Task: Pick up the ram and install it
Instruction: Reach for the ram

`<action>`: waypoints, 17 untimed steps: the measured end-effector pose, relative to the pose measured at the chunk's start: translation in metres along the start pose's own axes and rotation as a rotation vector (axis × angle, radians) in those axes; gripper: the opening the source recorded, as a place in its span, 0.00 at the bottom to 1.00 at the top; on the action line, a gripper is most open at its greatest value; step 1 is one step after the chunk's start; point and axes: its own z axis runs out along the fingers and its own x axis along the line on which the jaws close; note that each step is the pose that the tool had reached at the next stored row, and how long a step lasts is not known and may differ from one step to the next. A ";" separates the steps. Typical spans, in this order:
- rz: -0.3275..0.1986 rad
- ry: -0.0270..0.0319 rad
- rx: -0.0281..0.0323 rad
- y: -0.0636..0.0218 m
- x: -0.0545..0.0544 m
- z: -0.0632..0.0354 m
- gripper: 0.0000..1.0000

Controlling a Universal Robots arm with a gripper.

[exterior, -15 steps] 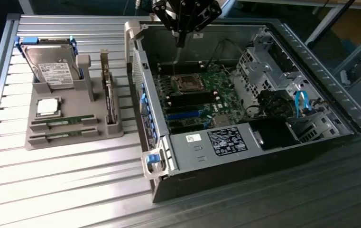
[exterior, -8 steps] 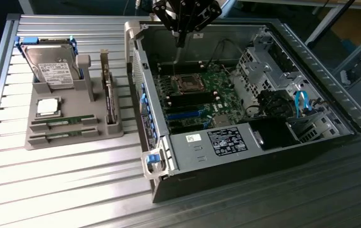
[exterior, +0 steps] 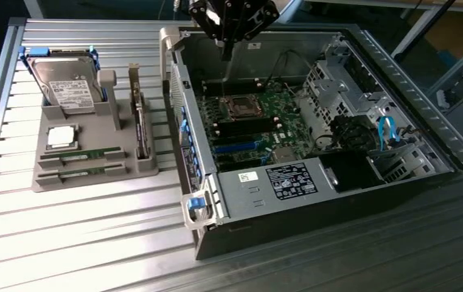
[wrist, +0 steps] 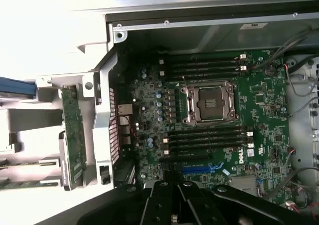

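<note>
Two ram sticks (exterior: 81,156) (exterior: 81,173), thin green boards, lie side by side in slots at the front of a grey holder (exterior: 93,182), on the exterior view's left. My gripper (exterior: 226,53) hangs over the far end of the open computer case (exterior: 313,188), well away from both sticks. In the wrist view its black fingers (wrist: 174,207) are shut together with nothing between them, above the green motherboard (wrist: 259,100). Empty black memory slots (wrist: 204,65) (wrist: 207,137) run on both sides of the processor socket (wrist: 209,103).
The grey holder also carries a silver hard drive (exterior: 69,85), a square processor chip (exterior: 61,137) and a green card standing on edge (exterior: 139,118). The case's raised side wall (exterior: 184,121) stands between holder and motherboard. Drive cages and cables (exterior: 353,121) fill the case's right side.
</note>
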 end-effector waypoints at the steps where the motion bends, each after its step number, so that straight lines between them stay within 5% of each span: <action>1: 0.000 0.0000 0.0000 -0.0003 0.004 -0.0001 0.10; 17: 0.000 0.0000 0.0000 -0.0028 0.037 -0.0010 0.10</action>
